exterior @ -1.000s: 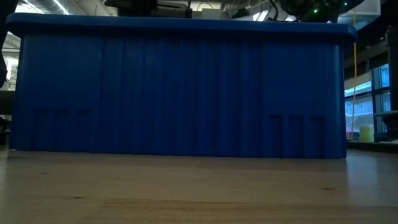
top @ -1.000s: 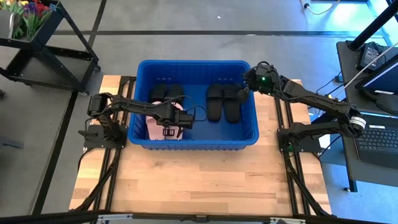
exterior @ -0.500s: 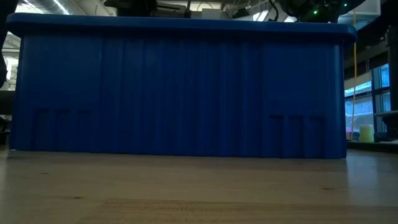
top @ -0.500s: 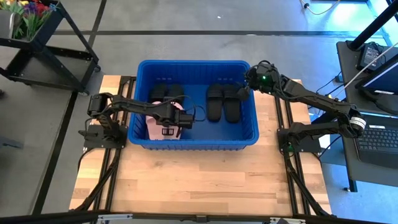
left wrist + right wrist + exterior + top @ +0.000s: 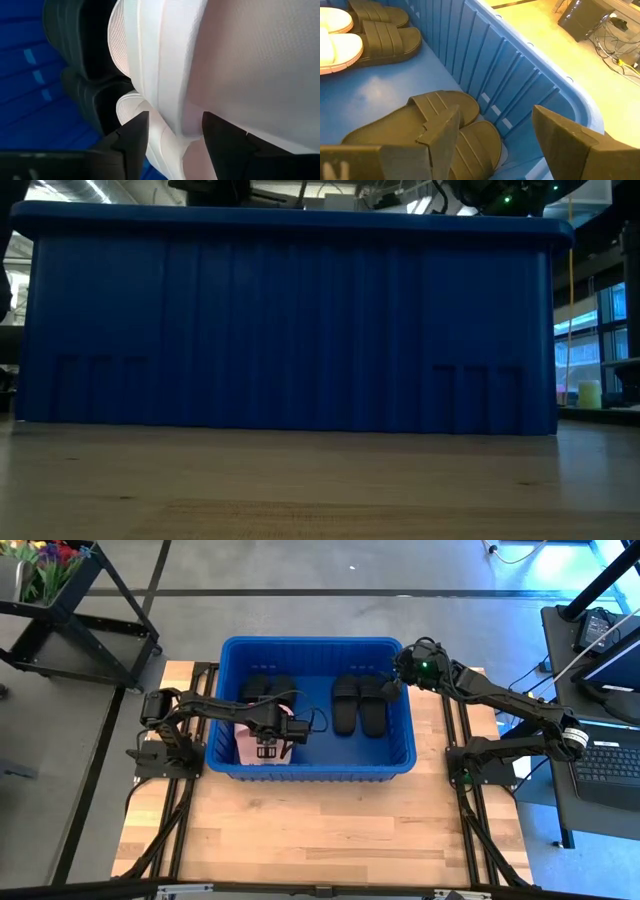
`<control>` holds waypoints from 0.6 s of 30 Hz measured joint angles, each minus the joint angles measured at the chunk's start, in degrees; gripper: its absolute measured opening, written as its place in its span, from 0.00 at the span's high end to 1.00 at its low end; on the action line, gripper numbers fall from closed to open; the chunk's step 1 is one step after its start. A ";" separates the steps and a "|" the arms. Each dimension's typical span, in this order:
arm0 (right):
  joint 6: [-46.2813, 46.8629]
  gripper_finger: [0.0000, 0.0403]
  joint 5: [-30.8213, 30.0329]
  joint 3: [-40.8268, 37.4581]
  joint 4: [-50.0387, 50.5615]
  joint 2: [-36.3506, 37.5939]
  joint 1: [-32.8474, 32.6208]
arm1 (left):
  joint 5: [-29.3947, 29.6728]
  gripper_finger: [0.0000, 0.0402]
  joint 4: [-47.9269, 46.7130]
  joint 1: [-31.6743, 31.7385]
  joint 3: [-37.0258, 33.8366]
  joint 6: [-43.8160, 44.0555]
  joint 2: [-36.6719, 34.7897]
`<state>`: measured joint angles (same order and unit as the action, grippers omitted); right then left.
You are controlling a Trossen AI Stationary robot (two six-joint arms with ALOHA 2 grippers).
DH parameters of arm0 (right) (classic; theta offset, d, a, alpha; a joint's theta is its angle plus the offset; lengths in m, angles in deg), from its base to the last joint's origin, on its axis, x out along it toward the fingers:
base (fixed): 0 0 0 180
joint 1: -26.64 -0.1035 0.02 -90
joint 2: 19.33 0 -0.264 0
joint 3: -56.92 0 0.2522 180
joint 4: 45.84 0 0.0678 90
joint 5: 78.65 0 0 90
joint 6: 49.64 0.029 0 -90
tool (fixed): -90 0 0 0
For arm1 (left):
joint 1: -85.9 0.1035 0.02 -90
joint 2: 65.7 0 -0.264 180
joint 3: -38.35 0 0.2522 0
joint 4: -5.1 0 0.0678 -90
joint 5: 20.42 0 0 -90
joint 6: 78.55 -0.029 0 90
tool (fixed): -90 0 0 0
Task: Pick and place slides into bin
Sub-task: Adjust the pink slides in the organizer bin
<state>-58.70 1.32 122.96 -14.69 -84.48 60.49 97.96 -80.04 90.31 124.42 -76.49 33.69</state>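
The blue bin (image 5: 310,648) stands on the far half of the wooden table, and its near wall (image 5: 290,320) fills the low view. Inside lie two pairs of black slides (image 5: 268,690) (image 5: 360,705) and pale pink-white slides (image 5: 245,743) in the near left corner. My left gripper (image 5: 266,749) is low inside the bin, open, with the topmost pale slide (image 5: 190,65) between its fingers. My right gripper (image 5: 392,688) hangs open at the bin's far right corner, above the black slides (image 5: 435,125). My left gripper comes at the pale slide from above, with one finger (image 5: 132,142) on each side of the slide's edge (image 5: 167,135). I cannot tell whether the fingers touch it. The slide lies on another pale slide in the bin.
The near half of the table (image 5: 320,830) is bare wood. A black cart with flowers (image 5: 60,600) stands beyond the far left corner. A desk with a laptop (image 5: 605,760) stands off the right side. The bin's ribbed right wall (image 5: 485,65) is close to my right gripper.
My left gripper has opened over the pale slides in the bin's near left corner and let go of the topmost one, which now lies there. It has also shifted slightly toward the table's left edge.
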 joint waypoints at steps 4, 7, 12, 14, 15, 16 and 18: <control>0.00 0.38 -0.01 0.00 -0.02 0.00 0.00 | -0.29 0.54 -0.34 -0.02 2.05 -0.75 -0.08; 0.02 0.38 -0.01 0.00 -0.02 0.00 0.00 | -1.62 0.54 -0.18 -0.02 4.15 -2.35 -0.13; 0.01 0.38 -0.01 0.00 -0.02 0.00 0.00 | -2.83 0.54 -3.19 -0.02 8.17 -4.12 -0.13; 0.01 0.38 -0.01 0.00 -0.02 0.00 0.00 | -2.98 0.54 -4.98 0.30 10.45 -4.13 -0.17; 0.02 0.38 -0.01 0.00 -0.04 0.00 0.00 | -3.66 0.54 -4.50 0.62 11.51 -4.13 -0.60; 0.00 0.38 0.01 0.00 -0.11 0.00 0.00 | -5.06 0.54 -3.55 1.12 12.50 -4.13 -1.18; 0.00 0.38 -0.01 0.00 -0.60 0.00 0.00 | -10.32 0.54 1.34 2.70 13.79 -4.09 -2.59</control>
<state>-58.70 1.31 122.96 -15.29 -84.48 60.49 87.64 -78.70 93.00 138.22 -80.57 31.10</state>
